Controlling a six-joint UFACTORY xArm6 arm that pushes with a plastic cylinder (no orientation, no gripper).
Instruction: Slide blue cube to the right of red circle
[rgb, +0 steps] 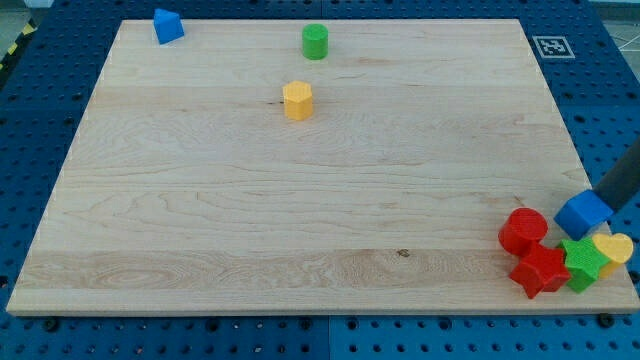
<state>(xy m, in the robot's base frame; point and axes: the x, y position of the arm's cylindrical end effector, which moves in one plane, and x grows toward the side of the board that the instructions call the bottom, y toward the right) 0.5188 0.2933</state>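
The dark rod enters from the view's right edge at about 3 o'clock and slants down toward the view's left, ending at the blue cube. There are no jaws on this arm, only the rod, so nothing is spread or pinched. My tip sits at the cube's upper right corner, at about 1 o'clock from the cube's centre, and appears to touch it, though the exact contact cannot be made out.

The blue cube lies near the lower right corner of the tabletop, at about 4 o'clock from the board's centre. It is at roughly 2 o'clock from the red circle, just beside it with a thin gap between them. Below the circle, at about 5 o'clock from it, is a red star, touching or nearly touching it. To the star's right is a green star, directly under the cube at 6 o'clock. A yellow heart sits at the board's right edge, at about 4 o'clock from the cube, pressed against the green star.

Well apart, near the view's top, are a blue triangle at 11 o'clock from the board's centre, a green cylinder at 12 o'clock, and a yellow hexagon just below the cylinder.
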